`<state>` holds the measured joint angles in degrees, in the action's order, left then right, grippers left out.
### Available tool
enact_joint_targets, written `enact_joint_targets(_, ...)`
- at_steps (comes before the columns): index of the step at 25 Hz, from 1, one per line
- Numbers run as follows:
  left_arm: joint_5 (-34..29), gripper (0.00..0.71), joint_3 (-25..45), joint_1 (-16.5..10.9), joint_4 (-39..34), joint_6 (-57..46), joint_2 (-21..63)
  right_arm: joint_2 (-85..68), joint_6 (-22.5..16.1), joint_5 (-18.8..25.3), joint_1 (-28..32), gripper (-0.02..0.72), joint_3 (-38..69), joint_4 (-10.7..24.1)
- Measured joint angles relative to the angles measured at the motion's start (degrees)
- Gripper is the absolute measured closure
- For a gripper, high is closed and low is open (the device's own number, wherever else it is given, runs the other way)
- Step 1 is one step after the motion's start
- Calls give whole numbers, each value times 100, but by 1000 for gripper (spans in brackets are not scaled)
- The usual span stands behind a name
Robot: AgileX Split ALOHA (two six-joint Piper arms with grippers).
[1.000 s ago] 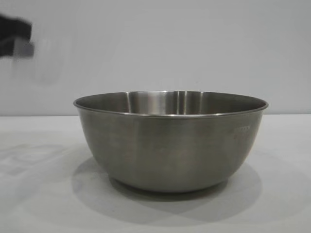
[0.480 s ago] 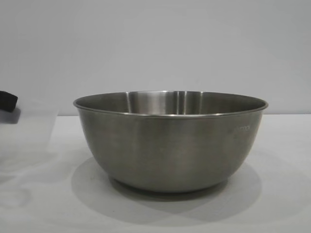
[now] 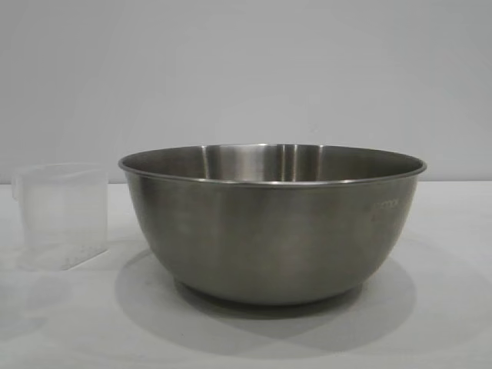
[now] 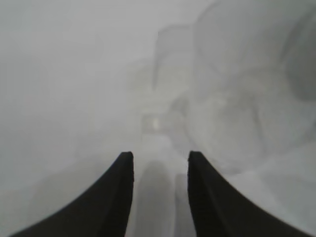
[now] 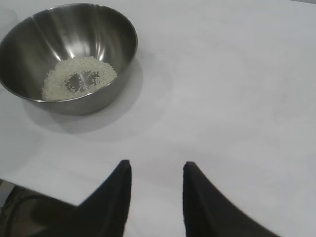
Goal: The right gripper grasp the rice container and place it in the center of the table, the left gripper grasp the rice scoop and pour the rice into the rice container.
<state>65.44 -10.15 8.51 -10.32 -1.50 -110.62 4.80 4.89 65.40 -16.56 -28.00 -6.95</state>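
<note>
Rice scoop [image 3: 60, 216] now upright on table beside rice container [image 3: 270, 223]; earlier airborne.

Brushed steel bowl [image 3: 270, 231]; frosted (seemingly plastic) scoop [image 3: 60, 215].

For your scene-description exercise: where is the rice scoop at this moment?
In the exterior view, the rice scoop stands upright on the table at the left, beside the rice container.
</note>
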Motion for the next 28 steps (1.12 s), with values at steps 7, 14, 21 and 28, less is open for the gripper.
enact_joint_targets(7, 14, 495, 664, 0, 39, -135, 1669, 0, 0, 0, 0, 455, 0, 8)
enact_joint_targets(14, -350, 495, 1063, 0, -168, -423, 3936, 0, 0, 0, 0, 455, 0, 8)
enact_joint_targets(21, -3331, 495, 899, 0, -784, -816, 5714, 0, 0, 0, 0, 455, 0, 8)
enact_joint_targets(28, -5399, 495, -240, 0, -2599, -2614, 7111, 0, 0, 0, 0, 455, 0, 8)
